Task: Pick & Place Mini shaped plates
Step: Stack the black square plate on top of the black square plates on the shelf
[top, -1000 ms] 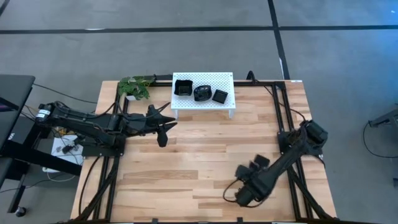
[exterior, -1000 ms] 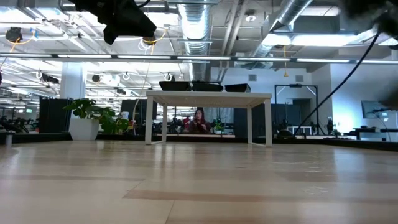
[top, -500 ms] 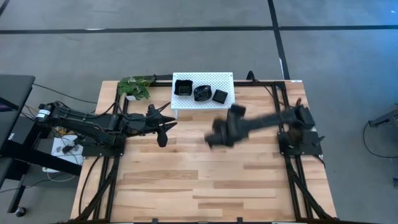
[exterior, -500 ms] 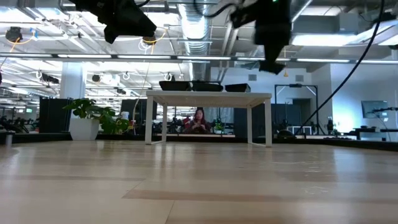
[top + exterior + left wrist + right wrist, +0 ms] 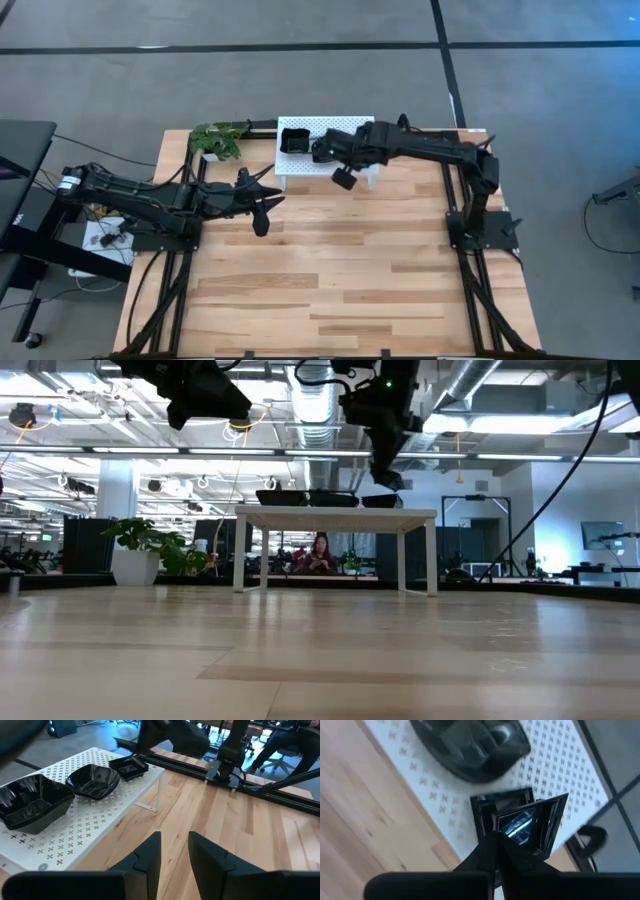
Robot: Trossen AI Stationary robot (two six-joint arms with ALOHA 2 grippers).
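Three glossy black mini plates rest bottom-down on the white perforated rack (image 5: 330, 124) at the table's far edge: a larger square one (image 5: 32, 805), a rounded wavy one (image 5: 92, 780) and a small square one (image 5: 129, 766). My right gripper (image 5: 497, 839) reaches over the rack's right part (image 5: 345, 165), shut on another small square plate (image 5: 532, 822). It hangs just above the square plate on the rack (image 5: 481, 810). The rounded plate (image 5: 470, 745) lies beyond. My left gripper (image 5: 174, 854) waits open, above the table left of the rack (image 5: 262, 208). My right gripper pinches the small square plate by one side of its rim (image 5: 517, 836), the two fingers coming from above and pointing down. The plate is tilted, its glossy inside showing. It hangs over the square plate on the rack; whether the two touch, I cannot tell.
A small potted plant (image 5: 218, 140) stands left of the rack at the far left corner. Black frame rails (image 5: 455, 190) run along the table's sides. Bare wood stretches from the rack to the near edge (image 5: 330, 280). A person sits in the room behind (image 5: 320, 555).
My right arm has swung fast from the table's near right corner, up and across toward the far edge, and now its gripper hangs over the rack's right part. The left arm and the plates on the rack have kept still.
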